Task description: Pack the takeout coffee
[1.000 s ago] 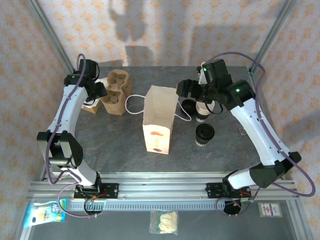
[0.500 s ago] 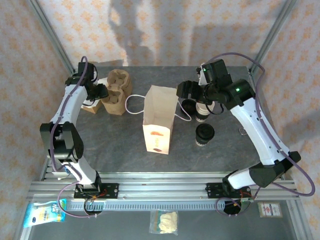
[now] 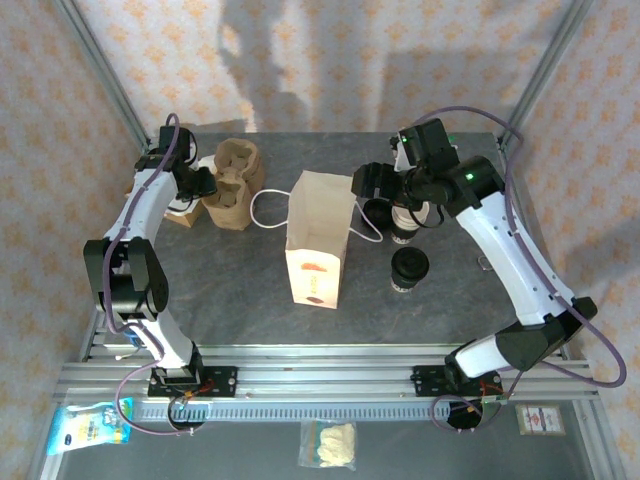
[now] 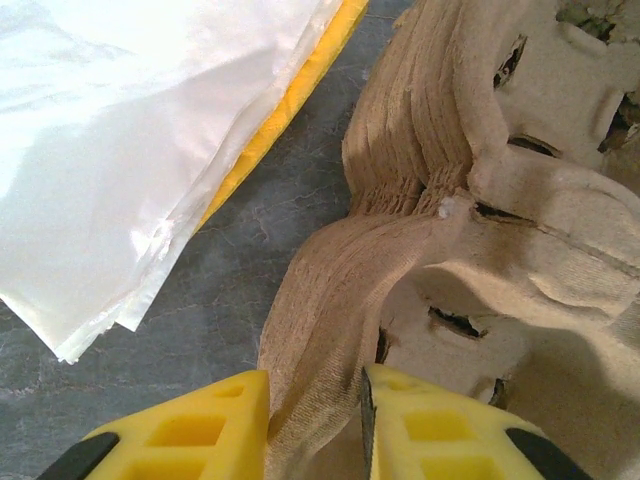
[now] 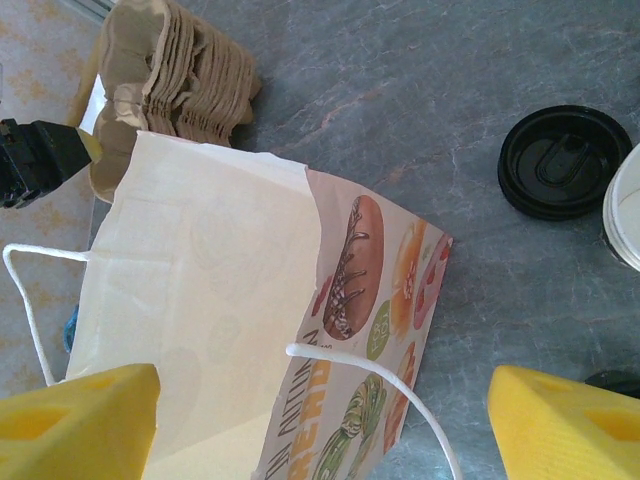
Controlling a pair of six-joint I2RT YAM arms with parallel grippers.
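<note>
we see the left gripper [image 4: 315, 385] part open at the rim of the stack of pulp cup carriers [image 4: 450, 250], with its yellow fingers not yet closed on the cardboard wall. beside the stack lie white plastic bags [image 4: 120, 130] with a yellow edge, flat on a cardboard box. our right gripper [image 5: 325, 380] hangs released and holds nothing. its jaws are spread wide above the upright paper bag [image 5: 220, 290], with one white cord handle [image 5: 400, 390] between them. the takeout coffee [image 3: 410, 268] stands upright on the table just right of the bag, apart from both grippers. beyond it stand a stack of white cups [image 3: 404, 230] and a loose black lid [image 5: 565, 160].
</note>
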